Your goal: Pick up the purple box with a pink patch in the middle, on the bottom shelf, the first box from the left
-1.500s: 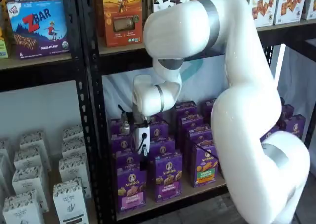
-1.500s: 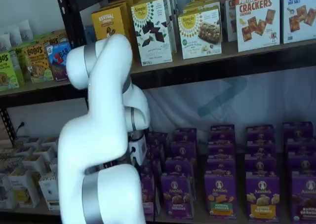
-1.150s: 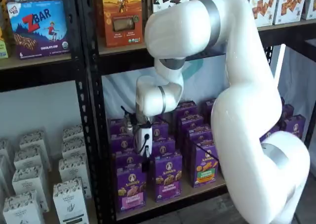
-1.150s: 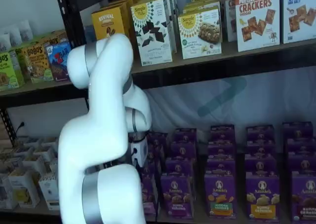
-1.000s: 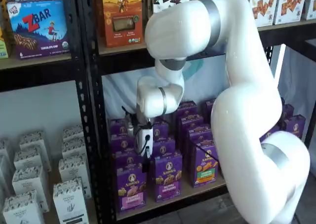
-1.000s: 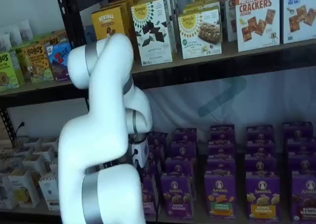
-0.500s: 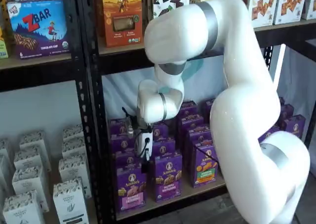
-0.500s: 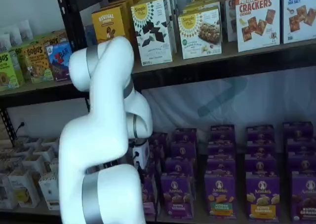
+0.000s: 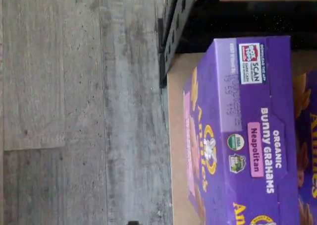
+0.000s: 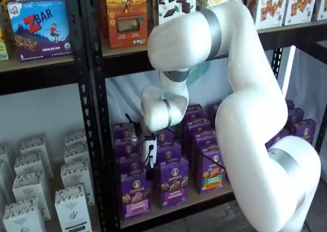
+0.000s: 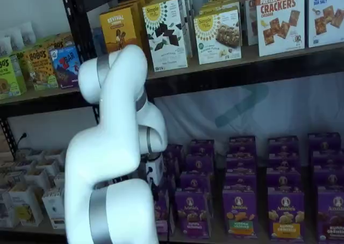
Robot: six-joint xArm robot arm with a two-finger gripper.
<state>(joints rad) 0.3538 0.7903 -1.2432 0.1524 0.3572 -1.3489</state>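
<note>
The purple box (image 10: 135, 195) with the pink band low on its face stands upright at the front left corner of the bottom shelf (image 10: 176, 207), first in its row, just beside a like purple box (image 10: 173, 183) to its right; more purple boxes stand in rows behind them, toward the back of the shelf.

The white arm (image 10: 245, 114) bends down from the right of the rack, and its end effector (image 10: 148, 163) hangs just above and slightly behind the purple box's top; in that shelf view only the white body and a dark stub below it show, so the gap between the fingers cannot be seen there, though it seems to stand wide open and nothing is held in it; a black cable runs down beside the white body.

In the other shelf view the arm's upper links cover most of the left rows, and only a strip of the purple box (image 11: 161, 210) shows past the arm's edge.

The wrist view looks down on the purple box's top flap (image 9: 257, 131), printed with "Organic Bunny Grahams" and a pink "Neapolitan" tag; the tan shelf board (image 9: 176, 136) shows beside it, a black perforated upright (image 9: 173, 27) at the corner, and the grey plank floor (image 9: 74, 111) beyond.
</note>
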